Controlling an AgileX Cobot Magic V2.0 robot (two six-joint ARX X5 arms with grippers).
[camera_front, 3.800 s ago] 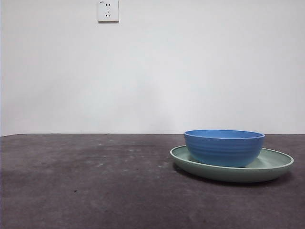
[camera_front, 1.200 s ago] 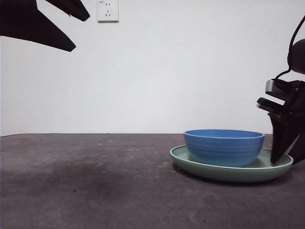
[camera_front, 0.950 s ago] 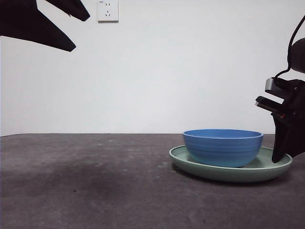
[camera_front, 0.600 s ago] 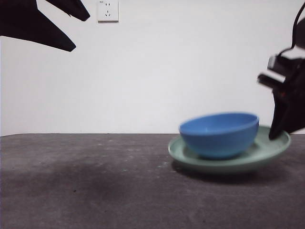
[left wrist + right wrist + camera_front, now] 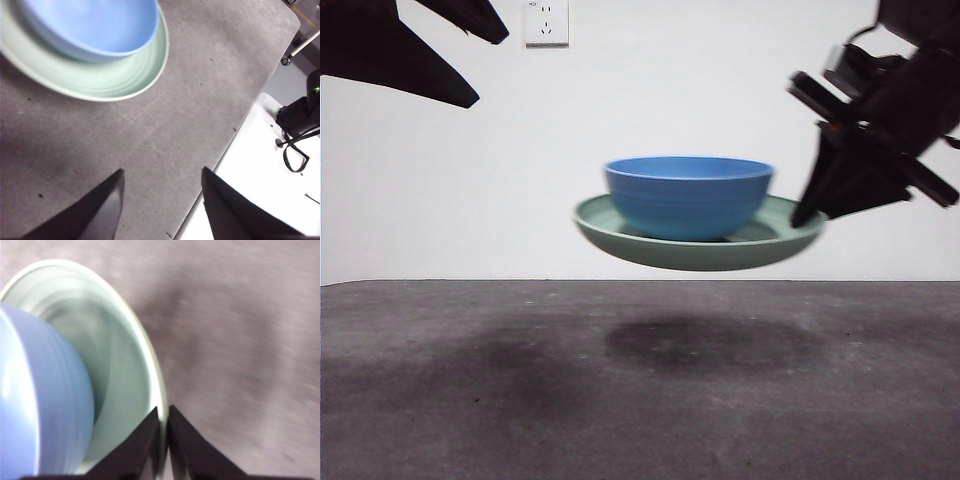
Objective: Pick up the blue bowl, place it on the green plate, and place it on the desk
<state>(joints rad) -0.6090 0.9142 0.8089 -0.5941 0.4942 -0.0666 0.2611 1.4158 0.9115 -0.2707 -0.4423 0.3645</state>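
Note:
The blue bowl (image 5: 686,195) sits inside the green plate (image 5: 610,228), and both hang in the air well above the desk (image 5: 520,390). My right gripper (image 5: 812,214) is shut on the plate's right rim and carries it; in the right wrist view its jaws pinch the rim of the plate (image 5: 125,375) beside the bowl (image 5: 40,405). My left gripper (image 5: 161,195) stands open above the desk, apart from the plate (image 5: 115,80) and bowl (image 5: 95,25), and shows as a dark shape (image 5: 410,50) at the front view's top left.
A dark shadow (image 5: 705,342) lies on the desk under the lifted plate. A wall socket (image 5: 547,22) is on the white wall behind. The desk's edge (image 5: 235,130) and a white surface with cables (image 5: 295,145) show in the left wrist view.
The right gripper came in, closed on the plate's right rim, then lifted plate and bowl off the desk, up and to the left. The left arm came into view and has stayed still.

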